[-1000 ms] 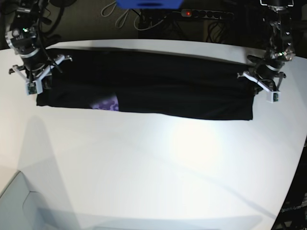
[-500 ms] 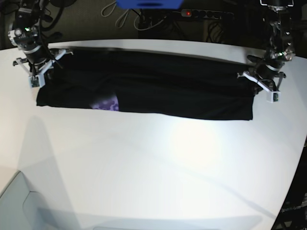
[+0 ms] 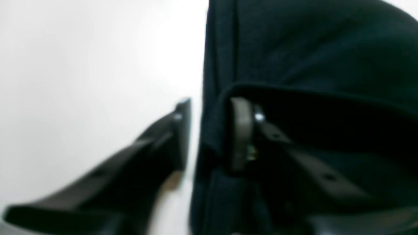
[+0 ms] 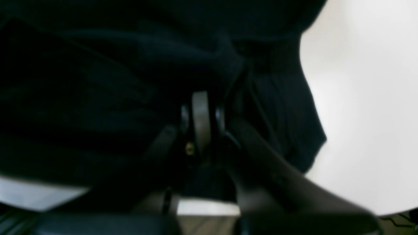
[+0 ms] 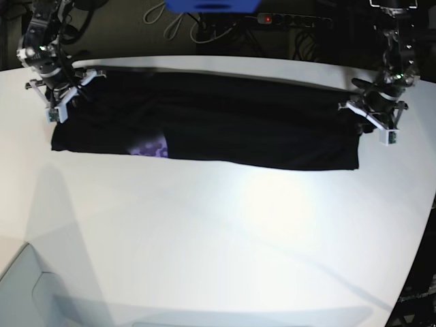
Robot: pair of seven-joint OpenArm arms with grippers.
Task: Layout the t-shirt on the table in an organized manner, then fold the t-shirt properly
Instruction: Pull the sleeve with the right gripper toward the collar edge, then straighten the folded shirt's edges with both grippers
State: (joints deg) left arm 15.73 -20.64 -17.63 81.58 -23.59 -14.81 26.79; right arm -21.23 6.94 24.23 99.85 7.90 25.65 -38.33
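Note:
The black t-shirt (image 5: 225, 122) lies as a long folded band across the far part of the white table (image 5: 218, 231), with a patch of purple print (image 5: 150, 148) at its near edge. My left gripper (image 5: 371, 117) is at the band's right end. In the left wrist view the left gripper (image 3: 209, 133) is open, its fingers (image 3: 240, 133) apart around the t-shirt's (image 3: 294, 49) edge. My right gripper (image 5: 58, 102) is at the left end. In the right wrist view the right gripper (image 4: 201, 98) is shut, with the t-shirt's (image 4: 98, 81) folds drawn to its tips.
Beyond the table's far edge lie a power strip (image 5: 293, 20) with a red light, cables and a blue object (image 5: 211, 5). The table's curved edge (image 5: 421, 225) runs down the right side. A pale grey surface (image 5: 27, 286) shows at the lower left.
My right gripper has moved toward the table's far edge at the shirt's left end. My left gripper has stayed in place and its fingers have opened.

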